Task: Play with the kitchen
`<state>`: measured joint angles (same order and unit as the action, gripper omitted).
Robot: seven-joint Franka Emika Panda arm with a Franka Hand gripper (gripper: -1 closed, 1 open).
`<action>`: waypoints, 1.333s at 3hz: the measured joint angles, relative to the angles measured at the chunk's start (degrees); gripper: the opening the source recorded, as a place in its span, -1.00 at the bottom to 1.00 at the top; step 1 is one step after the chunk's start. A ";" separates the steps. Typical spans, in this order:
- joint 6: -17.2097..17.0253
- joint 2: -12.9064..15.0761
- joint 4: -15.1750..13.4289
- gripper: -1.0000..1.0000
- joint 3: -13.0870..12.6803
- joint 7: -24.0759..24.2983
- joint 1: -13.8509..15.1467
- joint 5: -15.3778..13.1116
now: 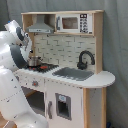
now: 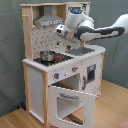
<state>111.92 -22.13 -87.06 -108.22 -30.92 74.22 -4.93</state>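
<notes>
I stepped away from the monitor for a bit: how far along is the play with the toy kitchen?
Looks done: the oven door of the kitchen hangs open, and a small pot sits on the hob. In hand: the arm reaches over the counter near the pot, holding nothing visible. Left: the faucet and sink look untouched.

The kitchen (image 1: 75, 80) is white and light wood. Its hood (image 1: 40, 27) is grey, the back wall (image 1: 62, 50) has a dotted pattern, the tap (image 1: 86, 59) is black, and the pot (image 2: 46, 56) is silver.
</notes>
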 joint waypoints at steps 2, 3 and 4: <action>-4.55 -0.76 3.66 1.00 -6.84 -3.16 7.14 3.55; -5.72 -1.67 5.64 1.00 -10.24 -4.07 10.95 4.78; -6.39 -3.23 8.12 1.00 -13.70 -5.48 15.37 6.39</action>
<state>105.53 -25.36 -78.93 -121.92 -36.40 89.59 1.47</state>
